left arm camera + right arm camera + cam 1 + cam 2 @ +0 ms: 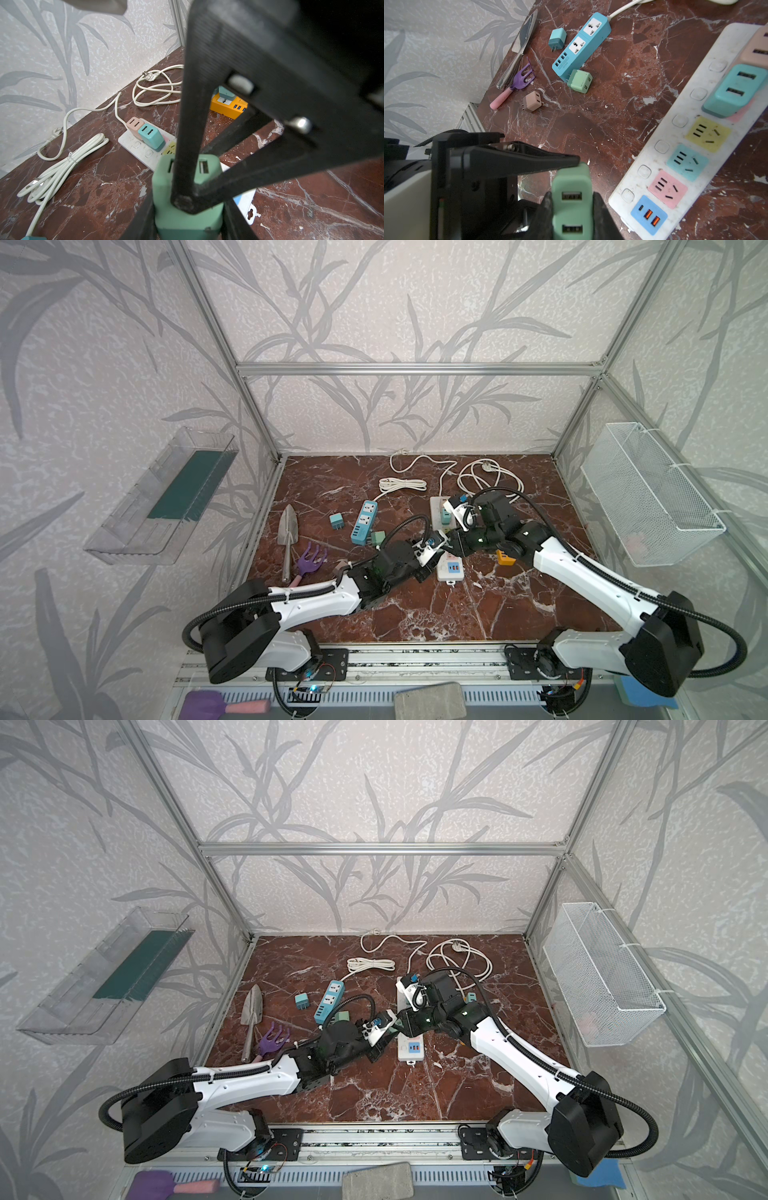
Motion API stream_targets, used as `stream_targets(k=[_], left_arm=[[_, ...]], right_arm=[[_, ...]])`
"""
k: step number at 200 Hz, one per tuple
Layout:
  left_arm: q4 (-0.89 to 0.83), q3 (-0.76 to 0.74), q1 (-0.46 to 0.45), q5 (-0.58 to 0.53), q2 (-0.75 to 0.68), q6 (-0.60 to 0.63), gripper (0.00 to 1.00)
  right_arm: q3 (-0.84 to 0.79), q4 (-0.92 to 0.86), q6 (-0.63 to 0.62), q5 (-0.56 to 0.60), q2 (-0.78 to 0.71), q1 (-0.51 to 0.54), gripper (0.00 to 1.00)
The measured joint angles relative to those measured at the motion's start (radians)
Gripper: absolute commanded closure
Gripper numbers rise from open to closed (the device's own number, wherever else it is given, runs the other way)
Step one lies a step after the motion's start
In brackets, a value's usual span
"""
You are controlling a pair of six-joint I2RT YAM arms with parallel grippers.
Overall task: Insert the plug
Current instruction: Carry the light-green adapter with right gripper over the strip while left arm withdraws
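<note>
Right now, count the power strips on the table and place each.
3. Blue strip lies left of centre; white strip runs down the middle, partly covered; orange strip peeks from under the right arm. More may be hidden.

Grippers nose to nose, frame centre.
Left gripper [441, 552] and right gripper [451, 545] close together over white power strip [449, 571]; blue strip [362, 527] lies left.
</note>
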Motion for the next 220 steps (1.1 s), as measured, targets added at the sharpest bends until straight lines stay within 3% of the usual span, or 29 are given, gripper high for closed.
stream_targets(k=[29,60,109,165,220], left_arm=[[0.021,0.0,-0.002,-0.074,-0.026,-0.002,0.25],[0.059,0.013,-0.003,-0.253,-0.054,0.0,0.16],[-0.011,0.145,0.016,-0.553,0.0,-0.017,0.14],[-0.208,0.198,0.097,-0.556,-0.022,-0.2,0.14],[-0.276,0.198,0.103,-0.511,-0.05,-0.261,0.15]], right_arm=[[0.003,0.0,0.036,0.128,-0.007,0.007,1.0],[0.062,-0.04,0.052,0.319,0.031,0.007,1.0],[0.146,-0.047,0.079,0.517,0.19,0.007,1.0],[0.164,-0.046,0.097,0.602,0.298,0.007,1.0],[0.164,-0.016,0.154,0.61,0.332,0.007,1.0]])
